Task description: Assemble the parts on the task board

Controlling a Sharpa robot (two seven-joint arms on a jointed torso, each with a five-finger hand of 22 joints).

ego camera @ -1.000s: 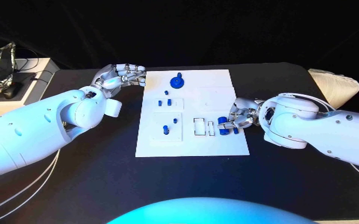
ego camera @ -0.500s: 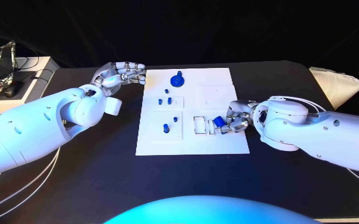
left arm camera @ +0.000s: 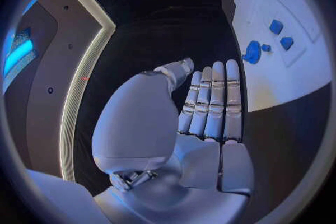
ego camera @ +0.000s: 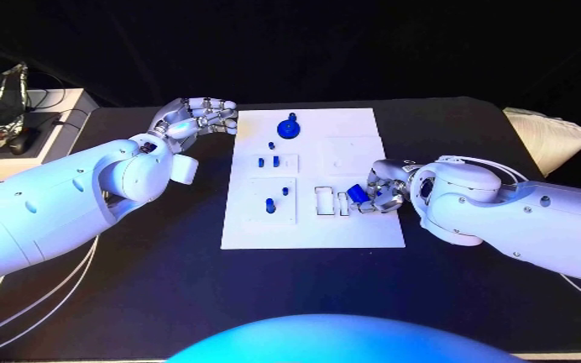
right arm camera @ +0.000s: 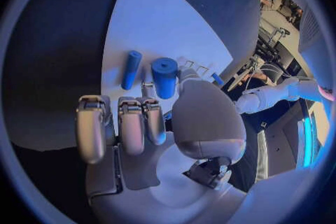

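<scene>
The black table (ego camera: 145,296) carries the white task board (ego camera: 363,132) at its middle, and the board is judged stiff and flat, unlikely to shift under a light push. The left robot hand (ego camera: 200,117) is held just off the board's far left corner with its fingers straight, close together and holding nothing. The right robot hand (ego camera: 385,186) is set over the board's right edge, near its near right corner, and a short blue cylinder (right arm camera: 165,77) is pinched tilted at its fingertips. This part is judged light, rigid and smooth, so it could slip or tip if squeezed off-centre; a hold low on its round side is thought best. A thinner blue pin (right arm camera: 131,69) stands upright on the board just beside the cylinder, and it is expected to tip easily. Near the board's far edge a round blue disc (ego camera: 288,129) is seen, with smaller blue pieces (ego camera: 274,162) standing between it and the near edge.
</scene>
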